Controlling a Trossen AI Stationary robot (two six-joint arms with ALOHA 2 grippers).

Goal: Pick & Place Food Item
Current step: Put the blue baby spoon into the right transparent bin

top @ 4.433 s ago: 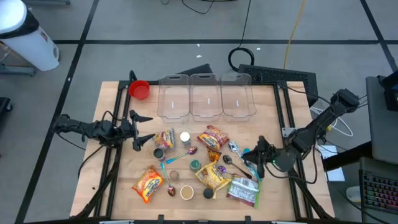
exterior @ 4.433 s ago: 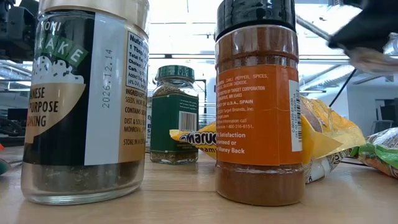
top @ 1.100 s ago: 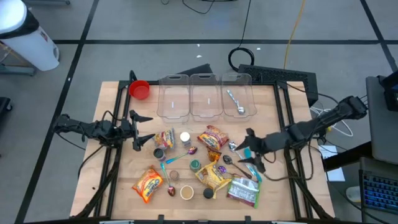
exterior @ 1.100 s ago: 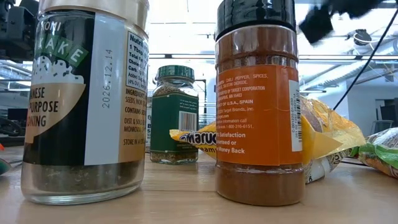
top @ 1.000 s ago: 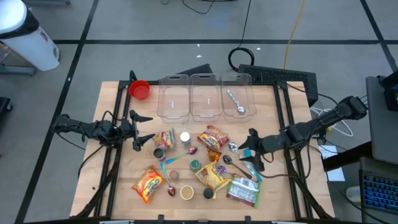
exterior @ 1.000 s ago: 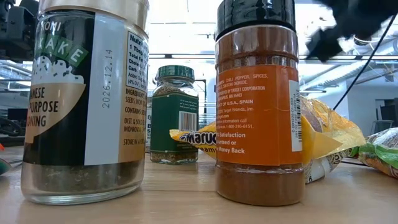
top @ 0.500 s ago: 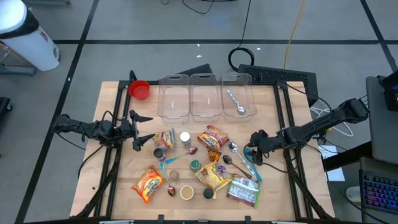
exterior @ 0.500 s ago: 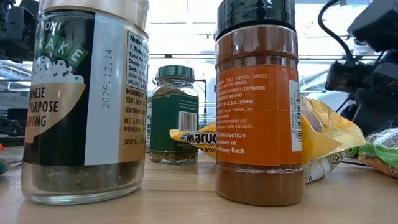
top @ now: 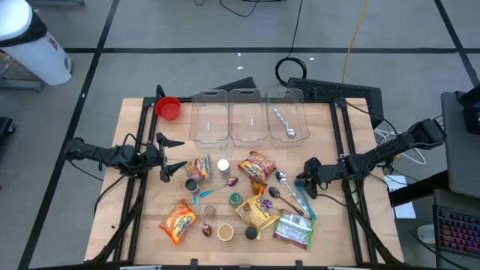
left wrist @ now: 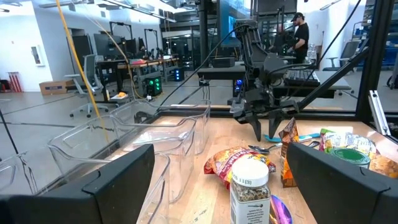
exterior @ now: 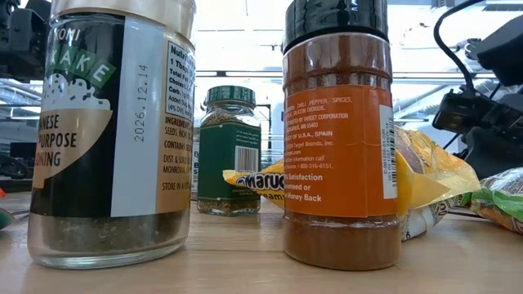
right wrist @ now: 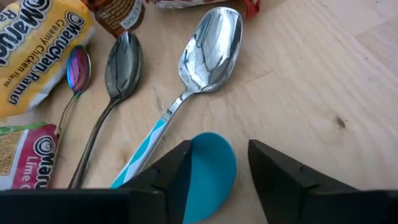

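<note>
Now your right gripper (right wrist: 211,165) sits low with its fingers apart around the teal spoon (right wrist: 208,171) on the table (top: 330,225) — ready to pinch. Your left gripper (top: 166,159) waits wide open — off beside the jars.

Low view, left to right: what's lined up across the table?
Clear seasoning jar → green-label jar, farther back → orange spice bottle → yellow ramen pack behind it → green packet at the edge, with the right arm above.

Right tool (top: 302,185) low, jaws parted, left tool (top: 171,160) spread wide
</note>
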